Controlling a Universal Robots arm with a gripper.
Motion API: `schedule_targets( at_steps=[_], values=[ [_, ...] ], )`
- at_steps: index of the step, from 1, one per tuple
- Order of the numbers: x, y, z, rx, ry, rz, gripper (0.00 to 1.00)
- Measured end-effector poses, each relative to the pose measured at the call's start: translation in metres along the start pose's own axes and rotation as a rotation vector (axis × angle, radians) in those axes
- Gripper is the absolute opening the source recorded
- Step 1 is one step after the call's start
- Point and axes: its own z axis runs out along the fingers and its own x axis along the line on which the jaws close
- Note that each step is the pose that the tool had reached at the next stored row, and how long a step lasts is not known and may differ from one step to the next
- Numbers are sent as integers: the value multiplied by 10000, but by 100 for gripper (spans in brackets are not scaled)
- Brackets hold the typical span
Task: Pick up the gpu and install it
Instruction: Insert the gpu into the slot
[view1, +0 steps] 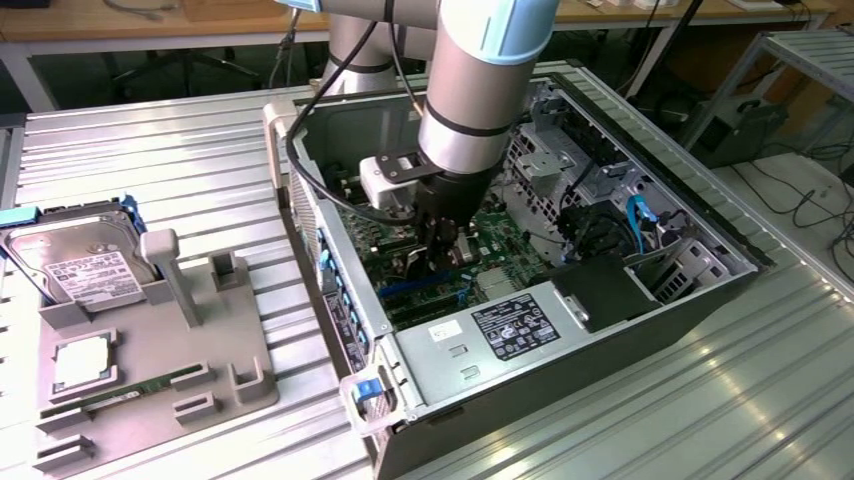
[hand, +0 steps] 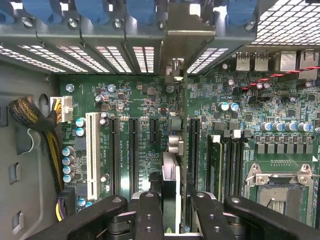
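Note:
The gpu (hand: 175, 175) is seen edge-on in the wrist view, a thin dark card standing upright over the green motherboard (hand: 140, 110) between the black expansion slots. Its silver bracket end (hand: 175, 47) lies against the case's rear slot panel. My gripper (hand: 175, 212) is shut on the card, one black finger on each side. In the exterior view my gripper (view1: 435, 250) reaches down into the open computer case (view1: 694, 300), with the dark gpu (view1: 430, 268) low over the board. I cannot tell whether the card sits fully in a slot.
A white slot (hand: 91, 155), memory slots (hand: 225, 165), a CPU socket (hand: 277, 185) and a cable bundle (hand: 35, 117) surround the card. The power supply (view1: 514, 325) fills the case's near end. A grey holder (view1: 200, 370) carries a hard drive (view1: 80, 265) and memory stick (view1: 127, 392).

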Motion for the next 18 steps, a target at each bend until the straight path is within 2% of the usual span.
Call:
schedule_targets(
  at_steps=[8,18],
  values=[
    [-1,17,18,0,-1,0,27],
    [1,18,107,-15,-25,1,27]
  ],
)
